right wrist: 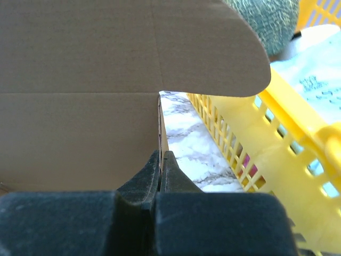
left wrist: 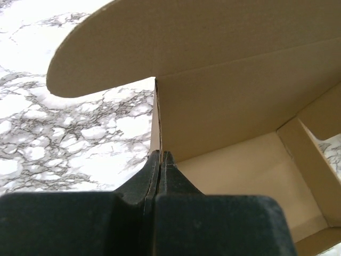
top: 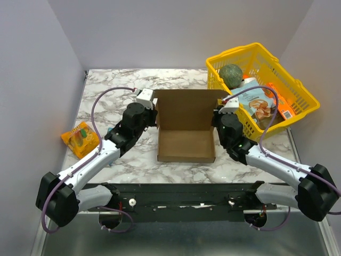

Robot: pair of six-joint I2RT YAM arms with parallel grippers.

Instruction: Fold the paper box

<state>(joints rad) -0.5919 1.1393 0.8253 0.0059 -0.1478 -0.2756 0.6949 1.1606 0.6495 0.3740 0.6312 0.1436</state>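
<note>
The paper box (top: 186, 143) sits mid-table as a brown cardboard tray, its side walls standing and its lid panel raised at the back. My left gripper (top: 155, 114) is shut on the left side flap of the raised lid. In the left wrist view the gripper (left wrist: 161, 155) pinches that thin flap, and the lid's rounded ear (left wrist: 133, 53) hangs above. My right gripper (top: 215, 118) is shut on the lid's right side flap the same way. The right wrist view shows this gripper (right wrist: 162, 154) clamped on the side flap below the lid's other rounded ear (right wrist: 213, 48).
A yellow plastic basket (top: 301, 88) stands close to the box's right side, holding a green round thing (top: 231, 74) and a blue-white pouch (top: 256, 104); its mesh wall (right wrist: 277, 154) is near my right gripper. An orange packet (top: 80, 137) lies at the table's left edge.
</note>
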